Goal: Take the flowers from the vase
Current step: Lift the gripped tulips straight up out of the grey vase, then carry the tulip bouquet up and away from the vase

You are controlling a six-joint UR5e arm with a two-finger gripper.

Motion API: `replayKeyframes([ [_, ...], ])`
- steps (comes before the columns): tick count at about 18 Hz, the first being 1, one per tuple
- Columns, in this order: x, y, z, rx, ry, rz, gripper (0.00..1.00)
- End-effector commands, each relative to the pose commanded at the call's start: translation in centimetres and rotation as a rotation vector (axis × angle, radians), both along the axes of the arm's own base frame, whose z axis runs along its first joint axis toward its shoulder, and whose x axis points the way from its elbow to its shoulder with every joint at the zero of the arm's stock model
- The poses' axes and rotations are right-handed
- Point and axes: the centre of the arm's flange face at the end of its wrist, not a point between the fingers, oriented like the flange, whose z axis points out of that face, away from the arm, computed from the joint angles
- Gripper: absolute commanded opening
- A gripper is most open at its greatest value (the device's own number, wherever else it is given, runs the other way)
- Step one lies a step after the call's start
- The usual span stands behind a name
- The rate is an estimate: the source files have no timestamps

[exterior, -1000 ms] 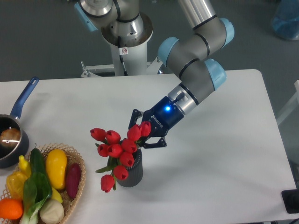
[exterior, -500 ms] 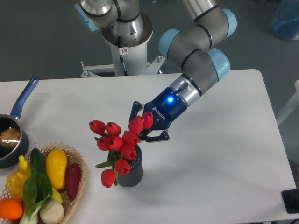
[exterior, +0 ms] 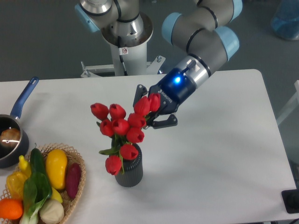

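The flowers (exterior: 122, 128), a bunch of red tulip buds with green stems and leaves, stand raised above the vase (exterior: 129, 172), a small dark grey ribbed cylinder on the white table. The lowest buds hang at the vase's mouth and the stem ends are hidden behind them. My gripper (exterior: 150, 109) is shut on the flowers at the upper right of the bunch, its black fingers on either side of the top right buds, above and to the right of the vase.
A wicker basket (exterior: 77, 184) of colourful vegetables sits at the front left corner. A blue-handled saucepan (exterior: 11, 135) stands at the left edge. The arm's base (exterior: 125, 35) rises behind the table. The table's right edge (exterior: 275, 140) is near.
My gripper has risen and moved to the upper right with the flowers in it. The bunch has lifted higher out of the vase. The vase has stayed in place.
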Motion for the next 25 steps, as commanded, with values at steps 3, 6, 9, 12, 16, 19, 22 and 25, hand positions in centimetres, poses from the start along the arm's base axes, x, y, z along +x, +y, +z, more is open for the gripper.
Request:
replayKeyframes([
  [3, -0.1, -0.8, 1.8, 0.038, -0.019, 0.009, 0.06],
  [6, -0.3, -1.5, 3.9, 0.079, -0.04, 0.014, 0.06],
  [9, 0.1, -1.7, 6.1, 0.091, -0.066, 0.014, 0.06],
  [12, 0.0, -2.4, 7.4, 0.102, -0.062, 0.025, 0.06],
  [16, -2.5, -5.0, 7.4, 0.103, -0.057, 0.088, 0.06],
  [19, -4.7, -7.3, 6.5, 0.086, -0.045, 0.148, 0.07],
  [22, -6.9, -9.8, 5.3, -0.062, 0.026, 0.258, 0.07],
  [25, -7.8, -10.7, 3.6, -0.231, 0.097, 0.33, 0.06],
])
